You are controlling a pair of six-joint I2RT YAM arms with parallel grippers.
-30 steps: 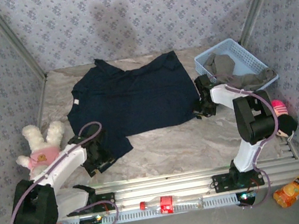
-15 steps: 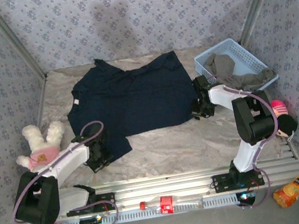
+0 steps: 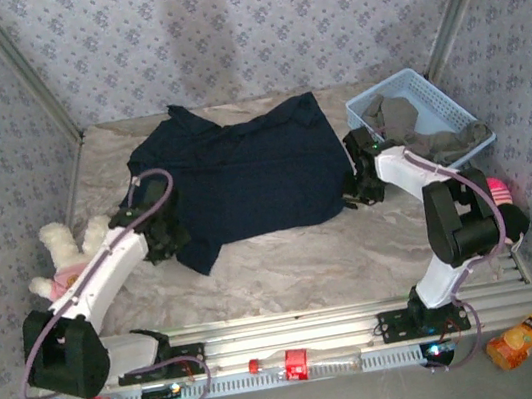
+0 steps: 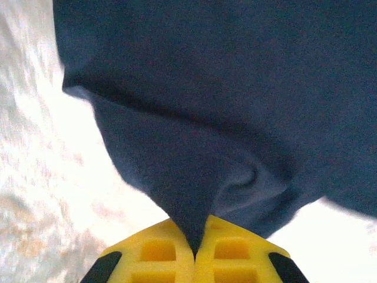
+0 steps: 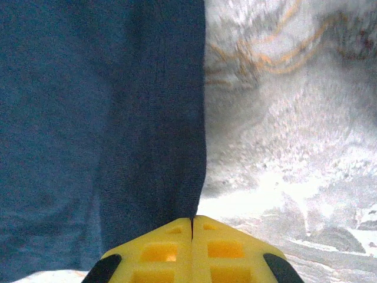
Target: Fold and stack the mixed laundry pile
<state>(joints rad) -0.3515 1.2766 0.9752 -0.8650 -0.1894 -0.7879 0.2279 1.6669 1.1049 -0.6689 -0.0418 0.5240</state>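
Marble table [image 3: 307,264], patterned walls. Lower left: left gripper [image 4: 194,244] clenched on shirt [image 3: 252,176] at its lower-left corner, cloth bunched in the jaws. Right of centre: right gripper [image 5: 192,223] pinched tight on shirt's right edge. Shirt spread mid-frame toward the back wall. Upper right: grey garment [image 3: 434,140] draped over basket [image 3: 447,95]. Soft, light, limp; likely to sag and drag. Best held at corners or seams, lifted evenly.
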